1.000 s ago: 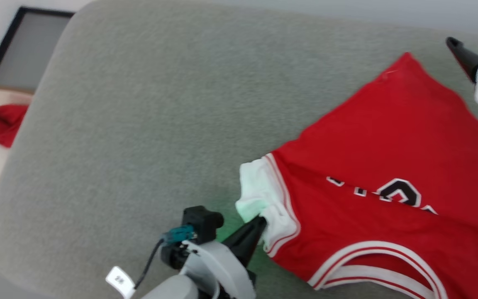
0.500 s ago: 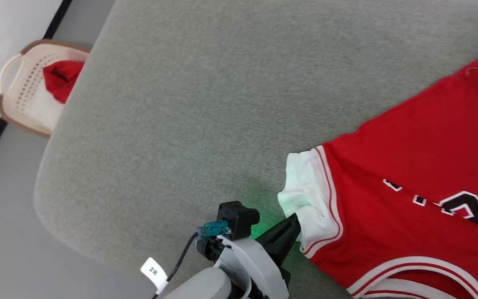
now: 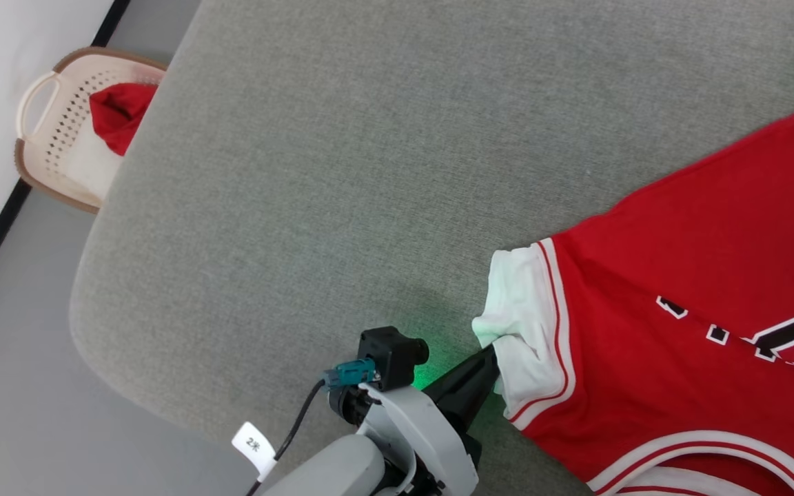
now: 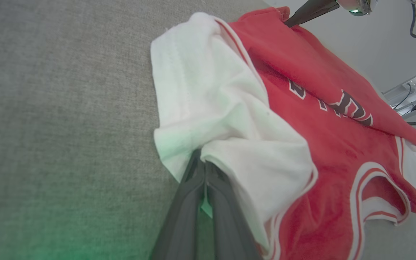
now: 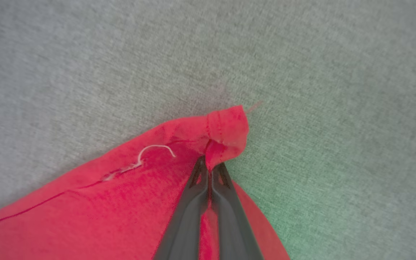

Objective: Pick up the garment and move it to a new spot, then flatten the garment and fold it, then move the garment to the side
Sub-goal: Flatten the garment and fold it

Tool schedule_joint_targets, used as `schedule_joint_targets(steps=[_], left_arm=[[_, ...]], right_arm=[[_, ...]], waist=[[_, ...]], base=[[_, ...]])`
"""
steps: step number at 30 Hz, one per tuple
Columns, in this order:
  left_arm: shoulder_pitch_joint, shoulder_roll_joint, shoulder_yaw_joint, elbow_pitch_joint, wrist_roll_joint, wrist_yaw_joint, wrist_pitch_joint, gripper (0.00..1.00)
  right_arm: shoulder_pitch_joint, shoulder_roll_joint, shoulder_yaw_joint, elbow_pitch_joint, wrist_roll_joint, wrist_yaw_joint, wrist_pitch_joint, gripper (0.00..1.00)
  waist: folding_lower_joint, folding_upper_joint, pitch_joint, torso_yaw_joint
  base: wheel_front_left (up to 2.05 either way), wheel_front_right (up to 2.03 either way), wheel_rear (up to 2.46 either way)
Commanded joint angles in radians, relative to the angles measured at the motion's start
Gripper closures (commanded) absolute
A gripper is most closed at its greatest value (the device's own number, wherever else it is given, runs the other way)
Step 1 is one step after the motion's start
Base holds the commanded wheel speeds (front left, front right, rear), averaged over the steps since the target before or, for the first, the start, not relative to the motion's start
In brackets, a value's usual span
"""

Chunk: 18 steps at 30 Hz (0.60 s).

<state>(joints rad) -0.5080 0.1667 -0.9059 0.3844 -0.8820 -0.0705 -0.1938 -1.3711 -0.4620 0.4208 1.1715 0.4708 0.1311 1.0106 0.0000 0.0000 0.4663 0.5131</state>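
Note:
The garment [image 3: 679, 275], a red jersey with white sleeves and black white-outlined print, lies spread on the grey padded table at the right. My left gripper [image 3: 490, 353] is shut on the bunched white sleeve [image 4: 222, 119] at the garment's near left edge. In the left wrist view its dark fingers [image 4: 200, 169] pinch the sleeve's fold. In the right wrist view my right gripper [image 5: 209, 161] is shut on the garment's red hem corner [image 5: 226, 126], which is folded over the fingertips. The left wrist view also shows the right gripper's fingers [image 4: 311, 9] at the garment's far corner.
A cream laundry basket [image 3: 45, 138] with a plain red cloth [image 3: 118, 114] in it stands on the floor past the table's left edge. The grey padded table [image 3: 335, 172] stretches bare to the left of the garment. Its rounded front-left corner lies near my left arm.
The head camera has turned, so the whole picture shifted. My right gripper has come down on the garment's far corner and shut on it. The left gripper keeps its hold on the sleeve.

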Motion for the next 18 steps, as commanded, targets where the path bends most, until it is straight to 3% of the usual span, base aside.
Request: schedule_joint_targets(steps=[1, 10, 18], left_arm=[[-0.004, 0.007, 0.002, 0.012, -0.007, 0.000, 0.002, 1.00], [-0.025, 0.041, 0.023, 0.012, -0.010, 0.011, 0.009, 1.00], [-0.091, 0.145, 0.062, -0.084, -0.016, 0.052, 0.099, 1.00]], right_arm=[[0.050, 0.006, 0.000, 0.040, -0.013, -0.001, -0.001, 1.00], [0.019, 0.036, 0.000, -0.043, 0.013, -0.001, -0.118, 1.00], [0.017, 0.047, 0.026, -0.139, 0.078, -0.001, -0.226, 1.00]], waist=[[0.0000, 0.0000, -0.004, -0.010], [0.0000, 0.0000, -0.040, -0.073], [0.0000, 0.0000, -0.114, -0.151]], base=[[0.00, 0.00, 0.00], [0.00, 0.00, 0.00], [0.00, 0.00, 0.00]])
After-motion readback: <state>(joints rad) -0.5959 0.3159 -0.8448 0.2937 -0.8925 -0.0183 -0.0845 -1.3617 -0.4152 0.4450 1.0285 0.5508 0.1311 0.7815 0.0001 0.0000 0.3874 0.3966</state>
